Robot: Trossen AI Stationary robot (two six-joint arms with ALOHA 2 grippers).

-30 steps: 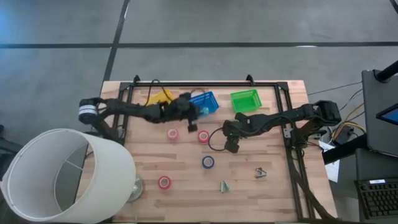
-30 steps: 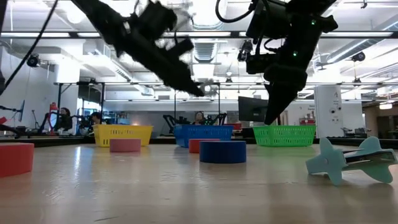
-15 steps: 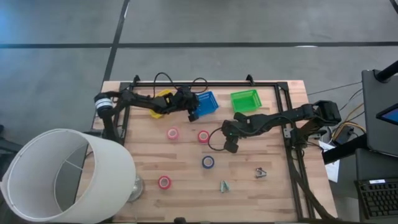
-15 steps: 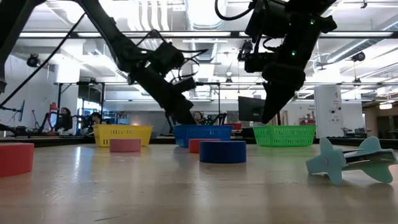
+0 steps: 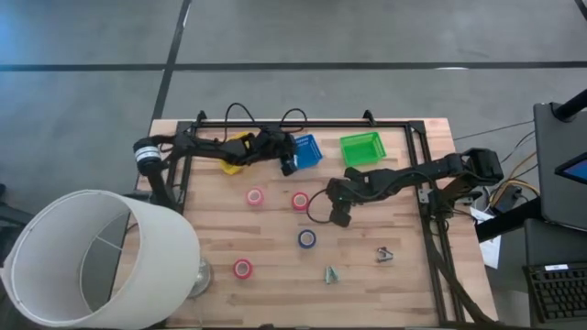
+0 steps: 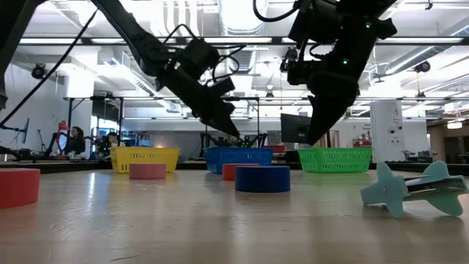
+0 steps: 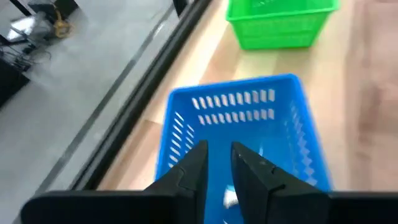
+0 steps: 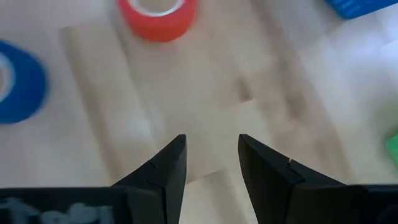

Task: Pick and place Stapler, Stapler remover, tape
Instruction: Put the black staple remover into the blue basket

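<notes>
White lampshade (image 5: 92, 257) at table's near-left corner, laptop (image 5: 561, 160) right, people seated behind (image 6: 73, 139)

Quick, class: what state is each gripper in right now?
Left gripper: open, empty, over the blue basket.
Right gripper: open, empty, above the table.

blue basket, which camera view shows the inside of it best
The left wrist view: it looks down into the blue basket, showing its slotted walls and floor, with something small and pale inside. The high view shows the basket small and partly covered by the left gripper. The low view shows only its side wall. The right wrist view catches just a corner.
</notes>
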